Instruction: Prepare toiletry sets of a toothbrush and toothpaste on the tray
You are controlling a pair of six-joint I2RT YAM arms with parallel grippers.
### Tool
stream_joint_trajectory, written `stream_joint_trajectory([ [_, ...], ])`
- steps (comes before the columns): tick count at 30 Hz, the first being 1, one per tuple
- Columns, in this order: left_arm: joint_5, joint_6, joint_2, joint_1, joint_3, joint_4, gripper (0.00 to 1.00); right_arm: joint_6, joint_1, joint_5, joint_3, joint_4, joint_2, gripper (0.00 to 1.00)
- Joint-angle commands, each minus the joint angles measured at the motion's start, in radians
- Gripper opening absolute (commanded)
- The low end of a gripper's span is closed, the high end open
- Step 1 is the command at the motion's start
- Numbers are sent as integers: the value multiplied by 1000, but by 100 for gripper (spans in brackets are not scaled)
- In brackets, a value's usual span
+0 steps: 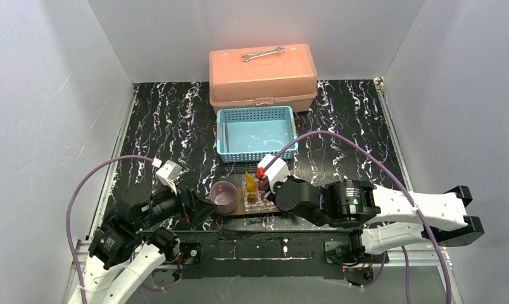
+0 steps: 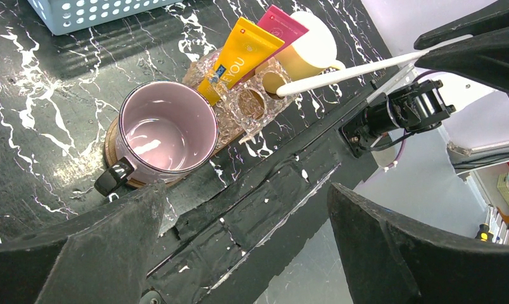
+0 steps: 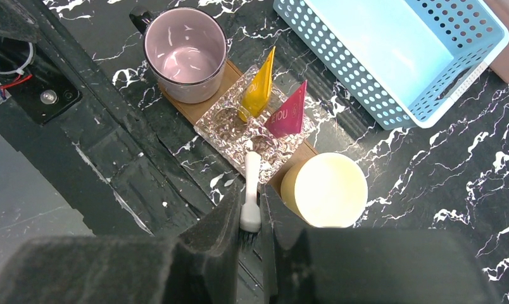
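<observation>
White and slim, the plastic stick of a toothbrush [image 3: 252, 174] is pinched at one end by the right gripper [image 3: 251, 212], its black fingers clamped tight on it. It looks light and stiff but smooth, so from an end hold it could swivel. I'd judge a grip nearer the middle to be steadier. In the right wrist view its long axis runs six to twelve o'clock, with the free tip at twelve over the clear crinkled holder [image 3: 239, 136]. Which end has the bristles, I can't tell.

The holder sits on the dark-brown wooden tray [image 3: 179, 106], at the table's six o'clock edge. Standing in it, flat ends up, are the yellow toothpaste tube [image 3: 258, 85] and the magenta-pink tube [image 3: 289, 114]. Both look soft and easily squashed.

The left gripper [image 2: 245, 193] gapes wide, holding nothing, near the pink mug [image 2: 166, 133].
</observation>
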Motion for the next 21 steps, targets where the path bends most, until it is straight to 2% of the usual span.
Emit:
stream_joint_trajectory([
  [1, 10, 8, 12, 2, -11, 23, 98, 21, 4, 38, -41, 74, -47, 1],
  [21, 4, 6, 30, 2, -18, 31, 98, 18, 1, 71, -329, 343, -164, 1],
])
